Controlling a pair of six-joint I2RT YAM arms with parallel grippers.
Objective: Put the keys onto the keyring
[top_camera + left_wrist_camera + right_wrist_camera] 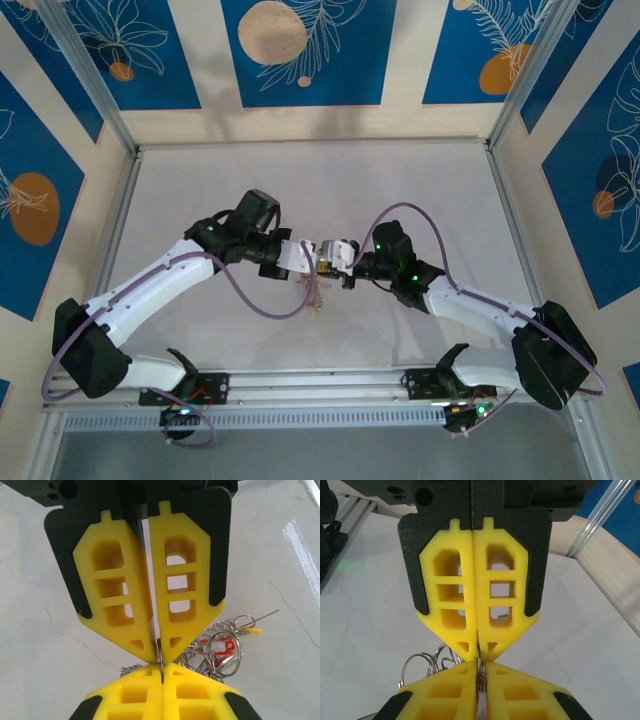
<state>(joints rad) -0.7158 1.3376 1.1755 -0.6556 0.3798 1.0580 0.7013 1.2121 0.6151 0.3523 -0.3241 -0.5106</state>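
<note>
"At the tips of the left tool (159, 651), what is entered?"

"Fingers pressed together on a thin metal piece (160, 657). Key or ring, cannot be told."

"And the right tool (479, 653)?"

"It stands tip to tip against the left tool, fingers still slightly open. The same metal shows at its tips, but a grip is not confirmed."

"Keyring?"

"One wire hoop (238, 656), just beside the left tool's tips. In the top view it dangles under both tools, over the pale tabletop (50, 645)."

"Keys?"

"Bunched with the hoop among further wire loops: one red tag (226, 648), one yellow head (253, 629) on the far side from the tool, the rest plain silver."
</note>
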